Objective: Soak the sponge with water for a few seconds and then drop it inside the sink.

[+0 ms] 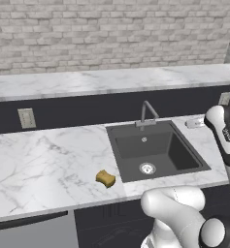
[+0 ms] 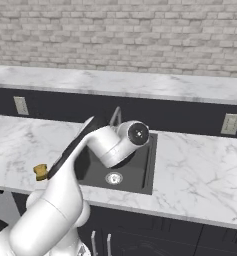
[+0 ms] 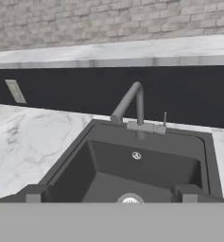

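Observation:
The sponge (image 1: 106, 178), a small mustard-yellow block, lies on the marble counter just left of the sink's front corner; from the right it appears at the counter's left end (image 2: 40, 171). The sink (image 1: 136, 145) is a dark grey basin with a round silver drain (image 1: 147, 168) and a grey gooseneck faucet (image 1: 146, 112) behind it. In the hand view my gripper (image 3: 111, 196) looks into the sink (image 3: 146, 170) toward the faucet (image 3: 134, 101); its two dark fingertips (image 3: 33, 194) stand wide apart with nothing between them. The water is out of view.
White marble counter (image 1: 43, 160) runs left and right of the sink, its front edge near me. A dark backsplash with wall outlets (image 1: 26, 117) (image 2: 231, 123) carries a raised marble ledge (image 1: 111, 80). A small pale part of my arm shows right of the faucet.

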Robot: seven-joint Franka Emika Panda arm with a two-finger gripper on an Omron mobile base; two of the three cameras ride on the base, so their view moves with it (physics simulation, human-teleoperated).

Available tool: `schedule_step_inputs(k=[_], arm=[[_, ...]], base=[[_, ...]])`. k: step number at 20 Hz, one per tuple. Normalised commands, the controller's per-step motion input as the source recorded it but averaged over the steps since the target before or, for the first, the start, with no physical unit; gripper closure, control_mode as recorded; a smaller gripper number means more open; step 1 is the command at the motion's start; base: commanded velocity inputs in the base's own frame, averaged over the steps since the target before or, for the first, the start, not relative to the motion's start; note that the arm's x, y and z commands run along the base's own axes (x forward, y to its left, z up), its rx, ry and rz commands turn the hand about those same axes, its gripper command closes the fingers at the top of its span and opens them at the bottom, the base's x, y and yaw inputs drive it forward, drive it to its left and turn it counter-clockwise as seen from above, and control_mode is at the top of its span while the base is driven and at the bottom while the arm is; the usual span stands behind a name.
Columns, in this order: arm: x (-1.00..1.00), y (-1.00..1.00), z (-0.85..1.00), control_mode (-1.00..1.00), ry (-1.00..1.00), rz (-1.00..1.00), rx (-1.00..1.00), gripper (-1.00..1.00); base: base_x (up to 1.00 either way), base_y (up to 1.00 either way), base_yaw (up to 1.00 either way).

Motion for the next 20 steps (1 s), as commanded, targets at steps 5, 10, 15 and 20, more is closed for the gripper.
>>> schedule_step_inputs(k=[5,10,15,20], arm=[[0.12,0.00,-0.12,-1.00,-0.04,0.00,0.02,-1.00],[0.05,0.00,-0.12,-1.00,-0.08,0.00,0.02,-1.00],[0.07,0.00,-0.15,-1.00,-0.09,0.00,0.02,-1.00],[0.08,0.00,-0.14,-1.00,-0.06,0.01,0.02,-1.00]], base=[[0.00,0.00,0.00],[0.00,0.00,0.00],[0.00,0.00,0.00],[0.00,0.00,0.00]])
